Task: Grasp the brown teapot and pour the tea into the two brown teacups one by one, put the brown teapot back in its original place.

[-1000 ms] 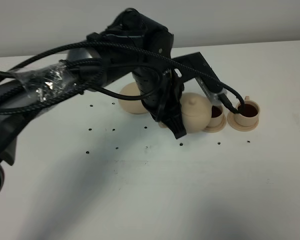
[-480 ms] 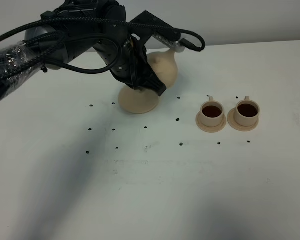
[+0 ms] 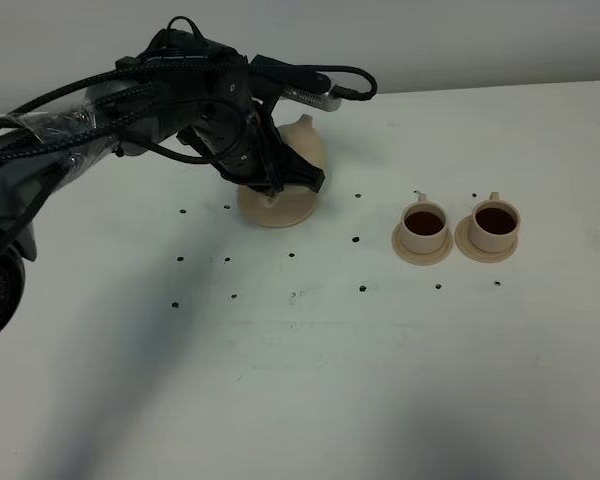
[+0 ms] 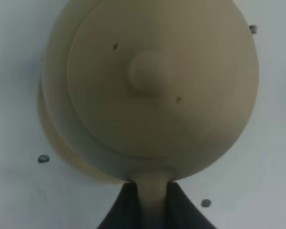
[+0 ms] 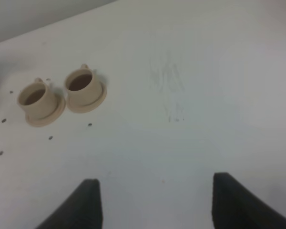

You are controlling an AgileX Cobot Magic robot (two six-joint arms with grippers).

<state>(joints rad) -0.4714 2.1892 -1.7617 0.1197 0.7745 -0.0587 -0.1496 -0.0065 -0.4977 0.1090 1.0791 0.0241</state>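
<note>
1. The brown teapot (image 3: pixel 302 148) sat at the far left of the counter (image 3: pixel 380 350), over the wide tan saucer (image 3: pixel 277 205) that I took to be its original place. Whether it was resting on the saucer or hanging just above it, I could not tell, because the arm covered the join.

2. The left gripper (image 4: pixel 151 191) had its jaws pinching the teapot's handle (image 4: pixel 151 188) from either side. Holding the loop that way kept the pot level, lid knob (image 4: pixel 148 71) pointing up, which suits setting it down squarely.

3. The two brown teacups (image 3: pixel 423 226) stood side by side on their small saucers at the right of the counter, well apart from the teapot. Both held the tea (image 3: pixel 494 219), dark in each cup, so I judged the pouring finished and only the return of the pot left.

4. The right gripper (image 5: pixel 152 200) hung over bare counter to the right of the cups, its jaws spread and holding nothing. It seemed parked clear of the work, since one arm was enough for the pot.

5. Release would need care: the pot looked a little off-centre over its saucer.
</note>
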